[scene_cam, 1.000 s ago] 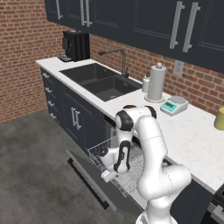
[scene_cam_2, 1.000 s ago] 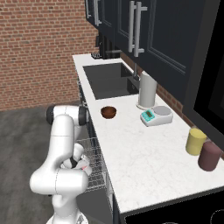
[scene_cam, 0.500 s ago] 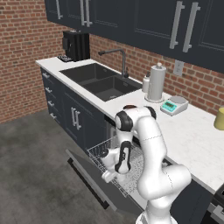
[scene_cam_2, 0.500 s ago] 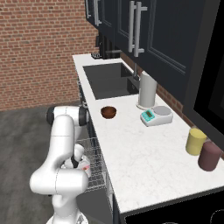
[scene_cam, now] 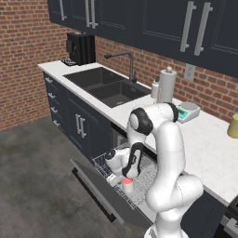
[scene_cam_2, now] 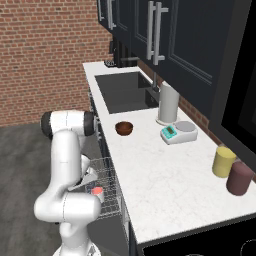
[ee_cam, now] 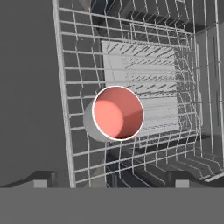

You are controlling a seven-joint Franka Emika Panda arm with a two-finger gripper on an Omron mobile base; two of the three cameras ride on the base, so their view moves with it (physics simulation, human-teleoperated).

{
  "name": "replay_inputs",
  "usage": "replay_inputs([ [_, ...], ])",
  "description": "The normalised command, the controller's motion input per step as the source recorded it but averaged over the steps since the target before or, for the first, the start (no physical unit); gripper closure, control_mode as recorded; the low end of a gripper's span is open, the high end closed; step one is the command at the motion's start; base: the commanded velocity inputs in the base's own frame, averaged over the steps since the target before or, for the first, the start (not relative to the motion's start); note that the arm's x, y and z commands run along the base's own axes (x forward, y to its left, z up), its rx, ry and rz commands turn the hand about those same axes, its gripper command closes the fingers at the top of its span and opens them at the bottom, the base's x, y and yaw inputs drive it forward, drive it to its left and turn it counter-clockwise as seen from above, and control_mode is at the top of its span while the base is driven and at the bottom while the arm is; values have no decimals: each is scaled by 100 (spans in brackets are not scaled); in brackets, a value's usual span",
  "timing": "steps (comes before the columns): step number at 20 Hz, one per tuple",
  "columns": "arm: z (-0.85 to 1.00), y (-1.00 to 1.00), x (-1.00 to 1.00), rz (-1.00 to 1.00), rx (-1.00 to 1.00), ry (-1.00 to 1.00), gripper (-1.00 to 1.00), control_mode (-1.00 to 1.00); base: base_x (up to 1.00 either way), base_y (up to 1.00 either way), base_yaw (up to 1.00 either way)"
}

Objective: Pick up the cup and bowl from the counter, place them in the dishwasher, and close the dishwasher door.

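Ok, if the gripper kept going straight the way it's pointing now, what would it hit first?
Most likely the cup. It stands upright in the dishwasher's wire rack, directly ahead of the gripper, whose jaws stand open. How far off it is cannot be judged.

The cup (ee_cam: 117,113) stands upright in the dishwasher's (scene_cam: 139,174) pulled-out grey wire rack, at the middle of the hand view; its red-pink inside faces the camera, ringed by a white-grey rim. In the left base view it sits low and centre. The bowl (scene_cam_2: 124,128), small, round and dark reddish-brown, rests upright on the counter (scene_cam_2: 165,175), left of centre in the right base view. The dishwasher door (scene_cam: 93,183), a flat dark panel, hangs dropped open in the lower middle of the left base view.
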Motion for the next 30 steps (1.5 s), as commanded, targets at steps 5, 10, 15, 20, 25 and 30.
replay_inputs([
  [5,100,47,-7,0,-3,-17,-100,-100,0,0,0],
  [10,100,26,0,0,-4,-17,-100,-100,0,0,0],
  [15,100,3,0,0,0,-7,-100,-100,0,0,0],
  [20,100,0,0,0,0,-2,-100,-100,0,0,0],
  [25,100,0,0,0,1,0,-100,-100,0,0,0],
  [30,100,-10,11,0,3,2,-100,-100,0,0,0],
])
